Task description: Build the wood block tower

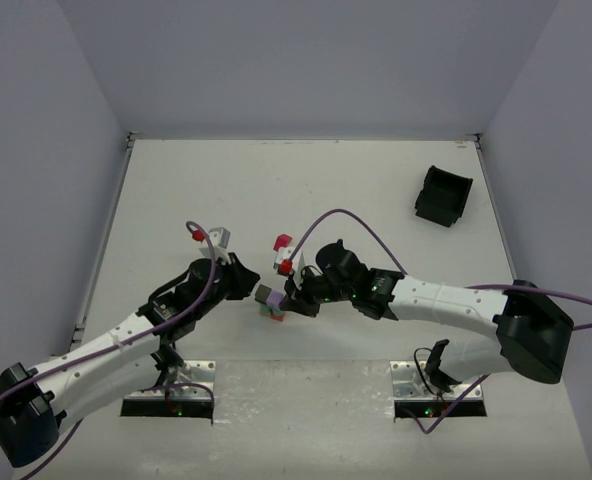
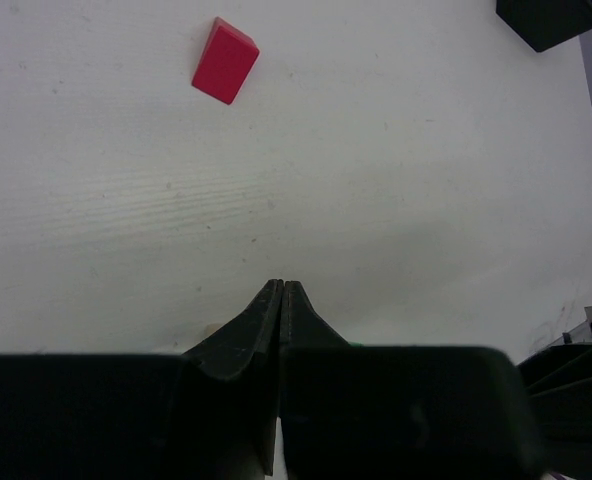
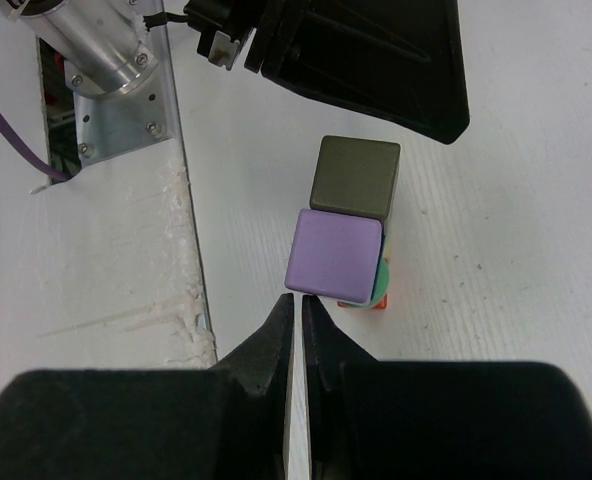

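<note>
Purple block (image 3: pixel 336 255) on tower (image 1: pixel 273 306), just ahead of closed right pincer (image 3: pixel 298 305)

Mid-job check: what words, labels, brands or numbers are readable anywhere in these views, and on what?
None can be read. The purple block, the olive block, the red block and the black bin show plain faces; the left arm and right arm show no legible marking.
</note>
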